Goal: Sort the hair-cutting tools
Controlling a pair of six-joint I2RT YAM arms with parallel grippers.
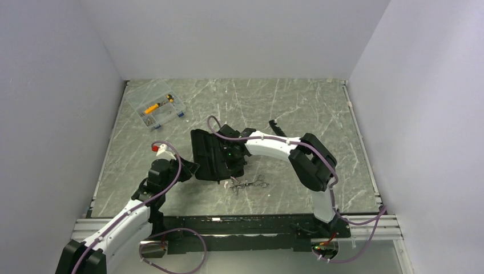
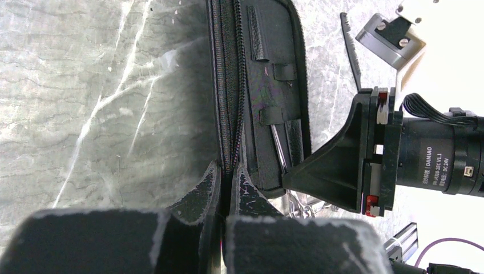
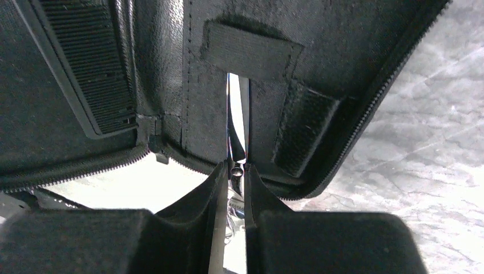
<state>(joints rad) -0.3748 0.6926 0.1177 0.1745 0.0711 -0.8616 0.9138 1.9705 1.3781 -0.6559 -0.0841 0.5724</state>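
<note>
right gripper (image 3: 234, 167): nearly closed, pinching scissors (image 3: 237, 142) tucked under the case (image 3: 342, 51) strap.
left gripper (image 2: 226, 169): clamped tight on case's zip edge, 8 o'clock side.
step: slide straight along the slot, case pinned.
desk (image 1: 319, 108): second scissors (image 1: 254, 184) 5 o'clock of case, comb (image 1: 278, 125) 1 o'clock.

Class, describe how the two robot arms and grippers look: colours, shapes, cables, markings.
The left arm and right arm have white shells with black joints; a purple cable loops along each. The left gripper and right gripper have black wedge-shaped fingers with scuffed pale edges. The right wrist's black motor reads DAMIAO.
</note>
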